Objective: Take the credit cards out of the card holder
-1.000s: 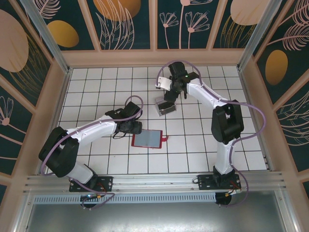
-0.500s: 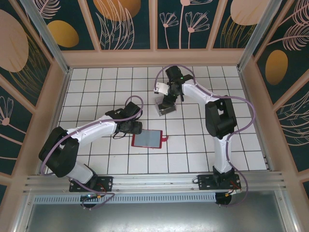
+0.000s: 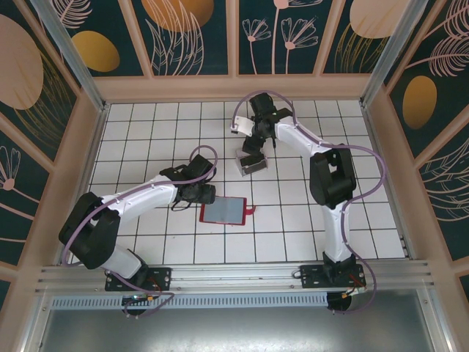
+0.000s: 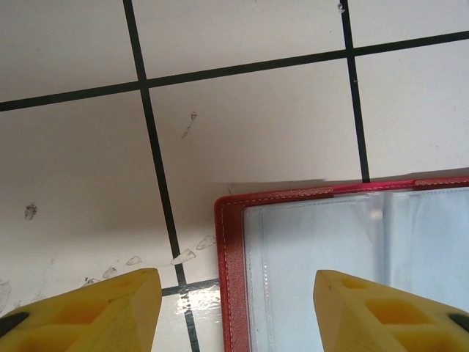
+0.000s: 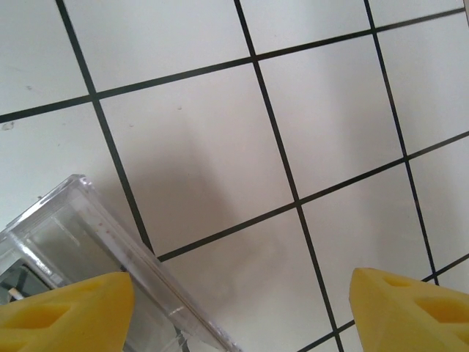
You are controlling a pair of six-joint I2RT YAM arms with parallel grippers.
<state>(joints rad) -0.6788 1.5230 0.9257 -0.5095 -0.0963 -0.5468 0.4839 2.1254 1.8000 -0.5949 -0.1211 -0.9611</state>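
A: What lies between those yellow fingers (image 4: pixel 102 312)?

B: A corner of the red card holder (image 4: pixel 231 279), flat on the white tiled table (image 4: pixel 249 125), clear inner sleeve (image 4: pixel 315 249) facing up. The left gripper (image 4: pixel 234 315) has its jaws spread, one finger over bare tile and the other over the sleeve.

Clear plastic box (image 3: pixel 249 163): upper centre of top view, standing on white tiled table (image 3: pixel 146 125) with black grid lines. Same box (image 5: pixel 88 235): lower left of right wrist view, contents unclear. Teal floral wall panels (image 3: pixel 198 37): top edge. Aluminium rail (image 3: pixel 234 277): bottom edge.
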